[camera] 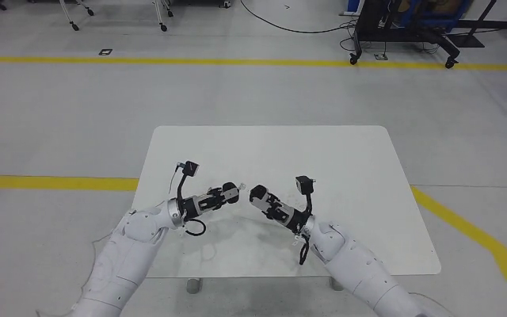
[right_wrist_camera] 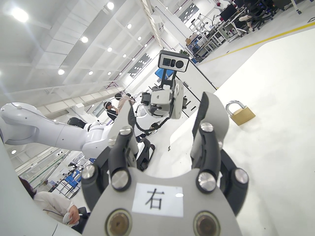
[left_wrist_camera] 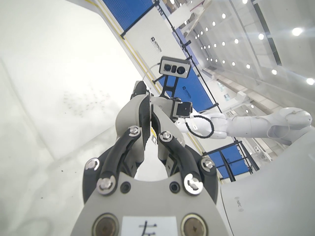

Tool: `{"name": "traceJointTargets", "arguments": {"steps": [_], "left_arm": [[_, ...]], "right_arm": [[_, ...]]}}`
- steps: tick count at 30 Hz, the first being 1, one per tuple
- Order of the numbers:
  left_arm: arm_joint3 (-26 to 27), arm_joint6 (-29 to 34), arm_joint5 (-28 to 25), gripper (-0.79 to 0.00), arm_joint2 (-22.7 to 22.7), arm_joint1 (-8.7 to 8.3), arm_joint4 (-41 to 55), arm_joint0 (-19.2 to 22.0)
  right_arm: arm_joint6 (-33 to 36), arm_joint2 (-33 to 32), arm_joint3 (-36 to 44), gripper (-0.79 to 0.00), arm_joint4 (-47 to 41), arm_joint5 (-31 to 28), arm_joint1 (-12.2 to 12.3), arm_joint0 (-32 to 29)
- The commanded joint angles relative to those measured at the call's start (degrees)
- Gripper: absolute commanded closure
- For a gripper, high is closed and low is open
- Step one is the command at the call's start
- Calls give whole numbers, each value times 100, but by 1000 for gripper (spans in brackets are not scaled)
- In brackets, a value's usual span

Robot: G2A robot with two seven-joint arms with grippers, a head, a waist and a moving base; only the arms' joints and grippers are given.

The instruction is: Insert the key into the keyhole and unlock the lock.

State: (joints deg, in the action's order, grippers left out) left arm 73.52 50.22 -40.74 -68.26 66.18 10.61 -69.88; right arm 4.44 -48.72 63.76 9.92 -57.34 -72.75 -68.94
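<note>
A brass padlock with a silver shackle lies flat on the white table. My left gripper is shut on a thin silver key, seen edge-on between its fingertips. It hovers over the middle of the table, where the left gripper faces the right gripper tip to tip with a small gap. My right gripper is open with nothing between its fingers. The padlock rests on the table beside and beyond it.
The table's near edge runs just below both forearms. Its far half and right side are bare white surface. Yellow floor lines run behind the table.
</note>
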Motion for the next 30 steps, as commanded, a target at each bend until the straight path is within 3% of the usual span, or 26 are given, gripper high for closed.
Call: {"name": "traceJointTargets", "arguments": {"steps": [1,10,12,13,16,21,23,26,30], "left_arm": [[1,8,3,0,5,1,2,1],[106,84,131,0,79,-5,-214,-18],[159,200,306,0,94,-23,-194,-61],[164,274,350,0,64,-39,-151,-76],[270,765,371,0,24,-85,200,-87],[400,1800,467,0,234,-141,617,29],[473,1862,529,0,401,-161,419,58],[534,1807,474,0,576,-195,273,84],[527,1731,398,0,701,-251,275,131]], "right_arm": [[7,4,-3,-785,-5,1,0,2],[7,4,-3,-785,-5,1,0,2],[195,-64,-17,-785,920,443,43,55],[319,-24,-14,-785,721,397,46,-27],[1073,-239,-218,-785,407,344,167,135],[2946,-525,-7,-785,-1314,506,433,143],[3747,-628,171,-594,-2073,741,535,128],[4733,-761,326,-397,-2812,1122,656,122],[5544,-791,373,-339,-3119,1449,736,144]]}}
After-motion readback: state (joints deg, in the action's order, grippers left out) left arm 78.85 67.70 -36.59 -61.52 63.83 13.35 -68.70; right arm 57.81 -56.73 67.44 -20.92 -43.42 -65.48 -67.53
